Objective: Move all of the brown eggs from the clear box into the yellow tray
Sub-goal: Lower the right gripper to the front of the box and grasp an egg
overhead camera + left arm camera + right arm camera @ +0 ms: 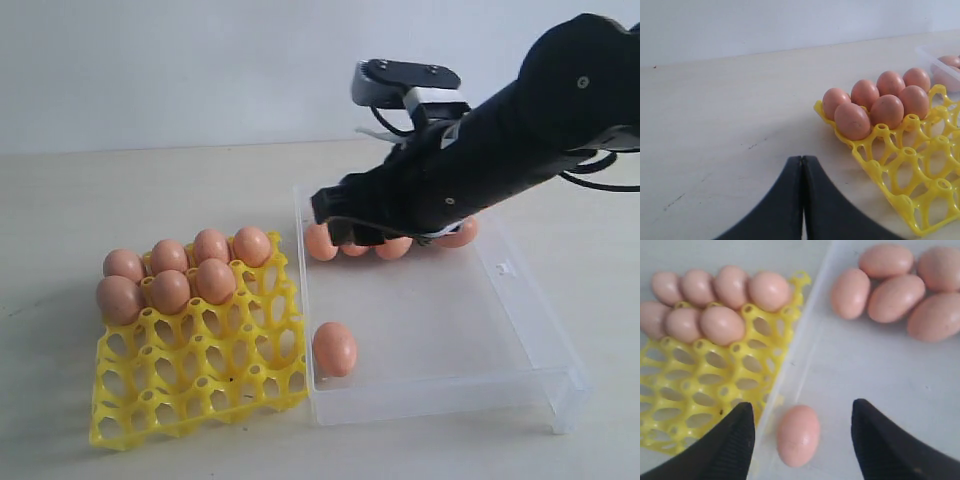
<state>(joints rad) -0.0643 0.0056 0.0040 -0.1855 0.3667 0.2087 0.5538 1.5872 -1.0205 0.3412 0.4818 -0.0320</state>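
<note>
Surface [150, 200]: pale cream, flat and matte, with a few faint dark scuffs in the left wrist view.
Room: plain whitish wall [200, 60] right behind the surface.
Yellow tray [200, 380]: bright glossy plastic, roughly square, a grid of open cups with pointed posts; on the left of the surface, its right edge just beside the box wall.
Brown eggs [170, 290] in tray: seven, smooth matte orange-brown ovals, upright in the cups; four along the far row, three in the next row from the left corner; nearer cups bare.
Clear box [470, 330]: shallow transparent plastic rectangle with low walls, larger than the tray, small clasp tab [503, 268] on its right wall; to the right of the tray.
Eggs at far end of box [322, 242]: five lying on their sides, close together, touching; partly hidden by the arm in the exterior view.
Lone egg [334, 348]: on the box floor near the front-left corner, just beside the wall next to the tray, well apart from the cluster.
Right arm [500, 140]: black, angled down over the far end of the box.
Right jaws: black, spread wide, nothing between them, above the box floor and clear of the lone egg.
Left jaws: black, pressed together, pinching nothing, over bare surface to the left of the tray.
</note>
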